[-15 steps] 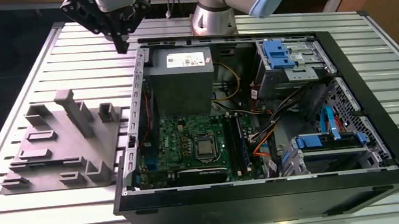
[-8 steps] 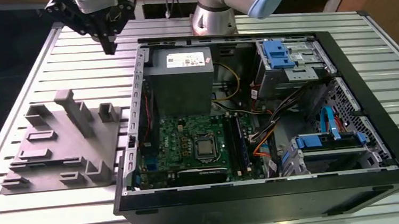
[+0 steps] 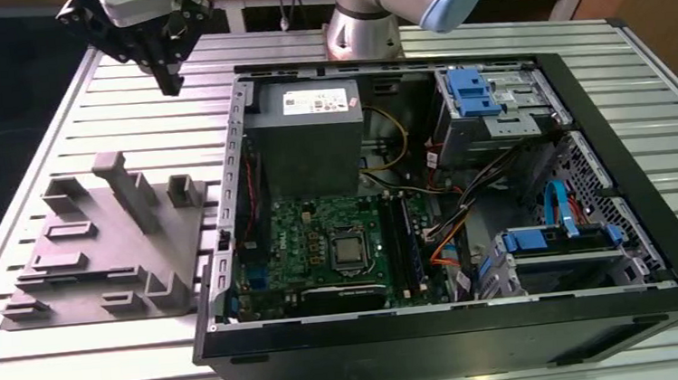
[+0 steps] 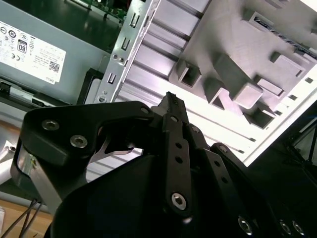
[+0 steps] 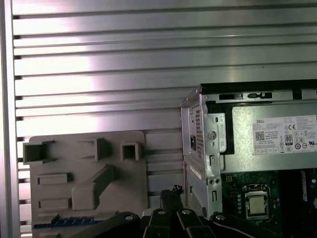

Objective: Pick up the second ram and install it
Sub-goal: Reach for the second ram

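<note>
My black gripper (image 3: 170, 83) hangs high over the slatted table, between the grey fixture (image 3: 102, 254) and the open computer case (image 3: 436, 191). Its fingers are shut, and nothing shows between them in either wrist view (image 4: 171, 99) (image 5: 171, 191). A slim strip with a bluish edge (image 5: 69, 220) lies in a slot at one end of the fixture; it looks like the second ram, though I cannot tell for sure. The motherboard (image 3: 319, 246) lies in the case, with its long narrow dark slots (image 3: 397, 240) beside the processor socket (image 3: 350, 248).
A grey power supply (image 3: 306, 133) fills the far part of the case. Blue-latched drive cages (image 3: 483, 97) (image 3: 561, 241) and loose cables sit on the exterior view's right. The arm's base (image 3: 362, 25) stands behind the case. The fixture has upright posts (image 3: 133, 192).
</note>
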You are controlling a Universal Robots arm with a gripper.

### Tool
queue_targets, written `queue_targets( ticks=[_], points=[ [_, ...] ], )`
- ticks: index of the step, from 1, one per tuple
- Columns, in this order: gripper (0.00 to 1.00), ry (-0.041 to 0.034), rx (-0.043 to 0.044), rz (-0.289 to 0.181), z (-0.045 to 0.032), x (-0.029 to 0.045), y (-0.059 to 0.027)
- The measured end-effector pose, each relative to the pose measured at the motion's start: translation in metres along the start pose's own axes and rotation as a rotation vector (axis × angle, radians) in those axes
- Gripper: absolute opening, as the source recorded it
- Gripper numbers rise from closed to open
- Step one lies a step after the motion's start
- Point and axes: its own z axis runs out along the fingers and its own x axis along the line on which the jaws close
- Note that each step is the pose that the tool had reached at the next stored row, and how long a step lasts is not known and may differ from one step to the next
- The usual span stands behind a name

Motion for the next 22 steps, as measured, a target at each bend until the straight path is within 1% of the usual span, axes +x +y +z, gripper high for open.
queue_targets(
  ticks=[5, 10, 14, 20, 22],
  points=[
    [0.07, 0.0, 0.0001, 0.0, 0.0006, 0.0099, -0.0027],
    [0.07, 0.0, 0.0, 0.0, 0.0013, 0.022, -0.0055],
    [0.07, 0.0, 0.0, 0.0, 0.002, 0.0347, -0.0074],
    [0.07, 0.0, 0.0001, 0.0, 0.003, 0.0565, -0.0099],
    [0.07, 0.0, 0.0001, 0.0, 0.0035, 0.0618, -0.0108]
  ],
)
